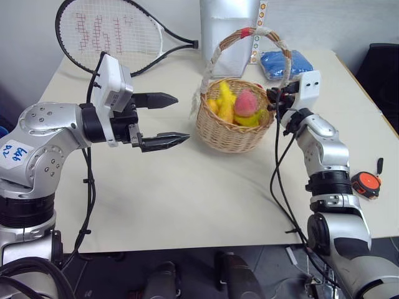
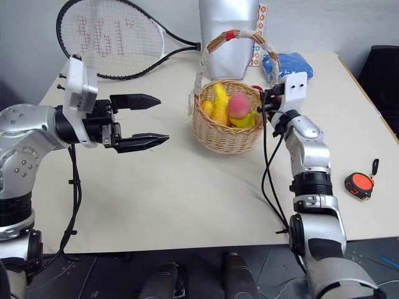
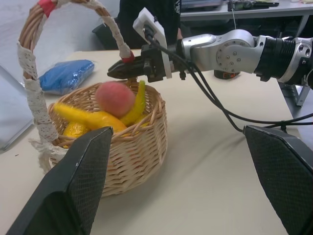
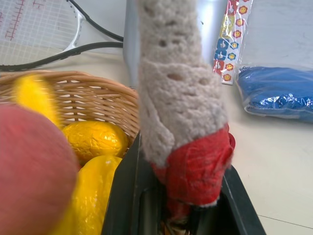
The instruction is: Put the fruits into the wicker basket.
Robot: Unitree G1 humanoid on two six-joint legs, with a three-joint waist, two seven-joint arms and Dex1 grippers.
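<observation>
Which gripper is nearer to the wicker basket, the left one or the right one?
Right. The right gripper is shut on the wicker basket's handle base at the rim; the left gripper hovers open beside the basket, apart from it.

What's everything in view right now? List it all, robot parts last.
wicker basket: one, tan, table centre, white-wrapped handle with red bands
fruits: yellow banana, pink-red peach, other yellow pieces, all in the basket
tennis racket: one, black frame, far left of table
blue bag: one, behind the basket
silver bag: one, upright behind the basket
tape measure: one, orange and black, right edge
table: one, beige
left gripper: open, left of the basket
right gripper: shut on the basket handle's red band
</observation>
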